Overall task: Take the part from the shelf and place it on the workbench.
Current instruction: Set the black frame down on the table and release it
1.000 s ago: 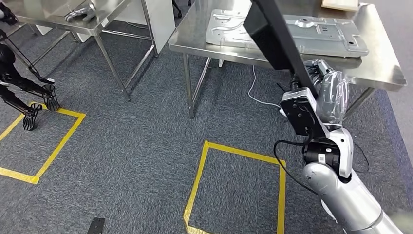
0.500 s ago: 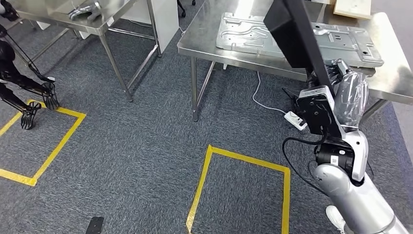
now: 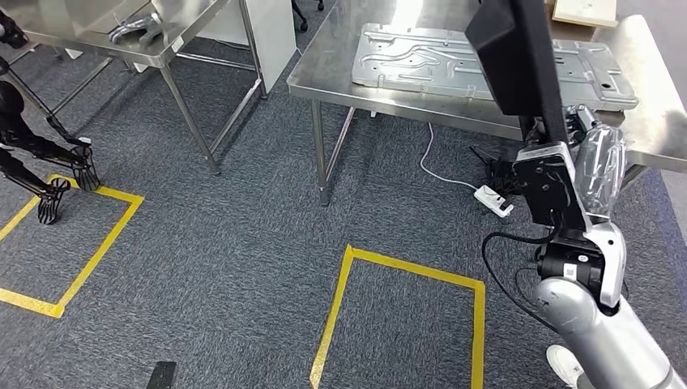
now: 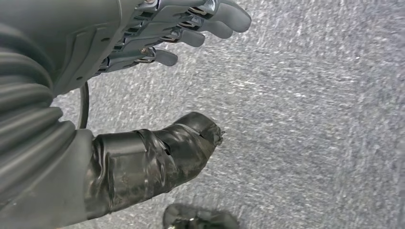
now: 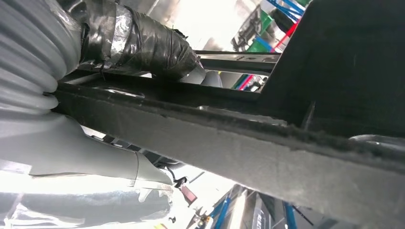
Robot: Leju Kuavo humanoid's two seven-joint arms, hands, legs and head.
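Note:
A long flat black part point(image 3: 518, 57) stands steeply upright at the right of the head view, its top overlapping the steel workbench point(image 3: 340, 77). My right hand point(image 3: 598, 166), wrapped in clear film, grips the part's lower end just short of the bench's near edge. In the right wrist view the part point(image 5: 286, 157) runs across the picture, with the hand's taped thumb point(image 5: 143, 45) pressed on it. My left hand point(image 4: 143, 28) hangs over grey carpet with its fingers point(image 4: 210, 21) spread and nothing in it.
A large pressed metal plate point(image 3: 437, 57) lies on the workbench, with a wooden board point(image 3: 583, 12) behind it. A second steel table point(image 3: 174, 40) stands to the left. Yellow tape squares point(image 3: 405, 267), a power strip point(image 3: 494, 200) and a black stand point(image 3: 49, 154) are on the carpet.
The whole view has shifted, so the camera has moved and the workbench sits lower and more to the right. My right hand still holds the part, now more upright.

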